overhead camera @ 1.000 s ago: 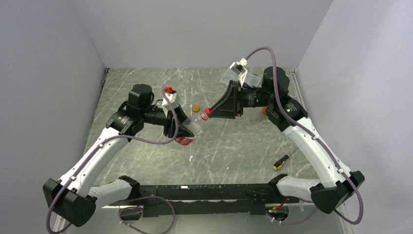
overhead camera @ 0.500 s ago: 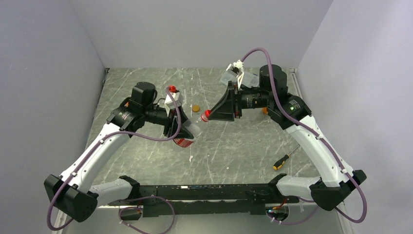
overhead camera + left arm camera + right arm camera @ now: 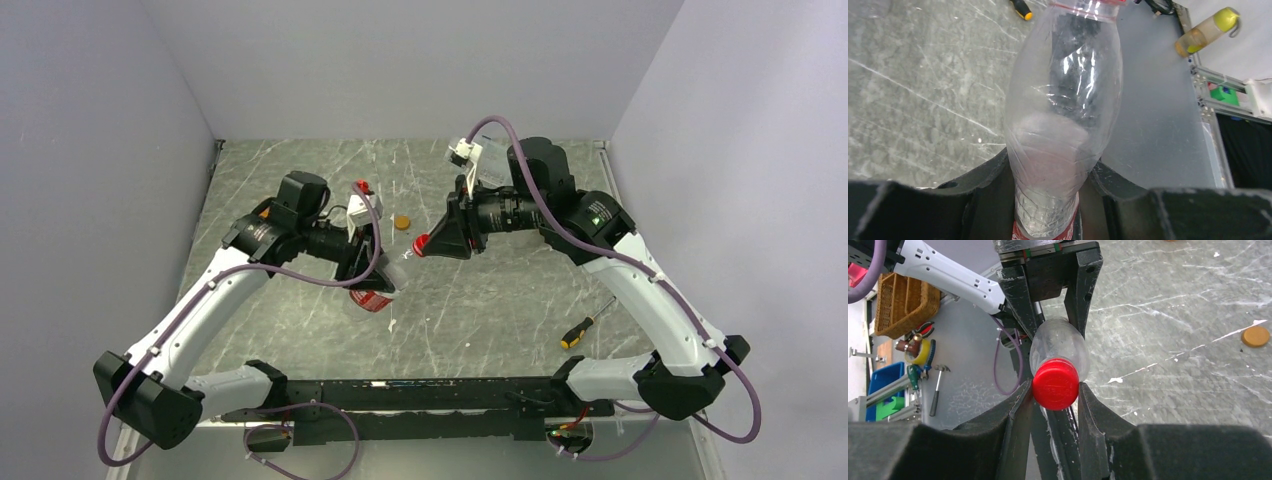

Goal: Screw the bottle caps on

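One red cap (image 3: 1055,382) inside right pincer (image 3: 1054,390), on clear bottle (image 3: 1063,100).

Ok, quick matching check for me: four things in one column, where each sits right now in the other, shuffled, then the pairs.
Things:
1. red cap
2. clear bottle
3. orange cap
4. screwdriver

Places:
A. lying loose on the table, far middle
B. clamped in the left gripper
C. lying on the table, near right side
D. pinched in the right gripper, at the bottle's mouth

Pairs: 1-D, 2-B, 3-A, 4-C
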`<state>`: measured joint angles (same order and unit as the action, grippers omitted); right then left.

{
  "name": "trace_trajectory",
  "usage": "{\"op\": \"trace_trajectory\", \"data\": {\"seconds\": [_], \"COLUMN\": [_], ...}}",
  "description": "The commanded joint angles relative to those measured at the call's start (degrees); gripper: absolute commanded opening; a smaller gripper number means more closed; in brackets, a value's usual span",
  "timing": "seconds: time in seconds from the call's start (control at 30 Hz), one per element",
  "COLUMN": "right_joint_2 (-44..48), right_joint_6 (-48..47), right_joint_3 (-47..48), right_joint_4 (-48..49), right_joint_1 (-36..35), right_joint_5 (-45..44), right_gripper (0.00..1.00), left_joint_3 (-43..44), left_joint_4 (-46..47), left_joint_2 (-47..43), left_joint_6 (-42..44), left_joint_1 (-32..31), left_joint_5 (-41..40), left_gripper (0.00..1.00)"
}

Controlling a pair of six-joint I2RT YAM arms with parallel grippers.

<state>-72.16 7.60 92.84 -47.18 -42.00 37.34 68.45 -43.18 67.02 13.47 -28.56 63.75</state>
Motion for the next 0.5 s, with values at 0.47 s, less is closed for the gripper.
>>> {"op": "trace_trajectory", "data": {"seconds": [0.47], "right_joint_2": [-11.4], "right_joint_6": [25.3], "right_joint_3": [5.7], "right_joint_4": [-7.3], "right_joint_1": [0.7], "right_joint_5": [-6.3], "right_gripper": [0.03], "left_joint_3": [-5.9], "left_joint_4": [32.3], "left_joint_2": [-11.2], "left_joint_6": [3.6], "left_joint_1": [-7.4], "left_joint_5": [-42.8], "left_gripper": [0.00]}}
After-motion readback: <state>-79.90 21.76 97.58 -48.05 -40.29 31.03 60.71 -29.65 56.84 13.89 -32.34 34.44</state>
